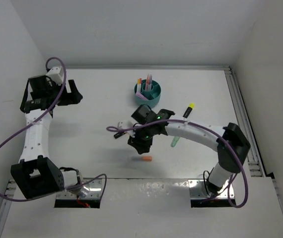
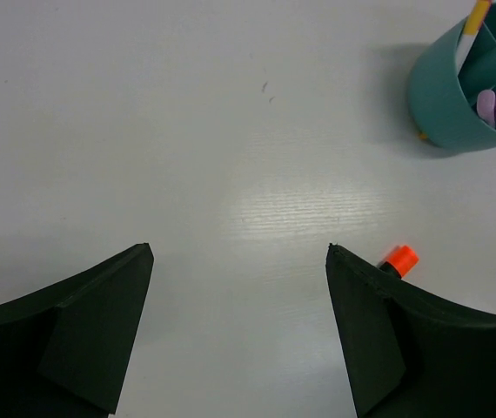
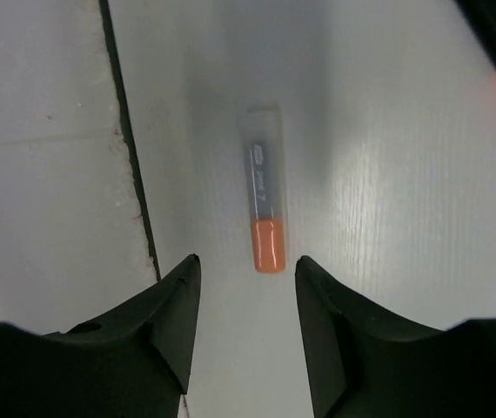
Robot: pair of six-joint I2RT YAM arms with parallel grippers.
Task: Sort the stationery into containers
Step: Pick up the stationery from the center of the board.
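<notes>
Right wrist view shows the right gripper (image 3: 246,270) with fingers spread and empty, poised near one end of an orange-capped marker (image 3: 264,205) lying flat on the table (image 3: 387,218). The left gripper (image 2: 239,252) hangs over bare table, fingers wide apart, holding nothing. The teal organiser cup (image 1: 151,101) stands farther back with several pens (image 1: 149,79) upright, probably in separate compartments. A green marker (image 1: 175,141) and a black-yellow marker (image 1: 188,110) lie to its right.

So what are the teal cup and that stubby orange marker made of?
The cup looks like moulded plastic: smooth, matte, evenly teal walls with thin inner dividers. The marker is probably plastic too: one part is cloudy see-through grey, the end is opaque orange, and it has a slight sheen.
</notes>
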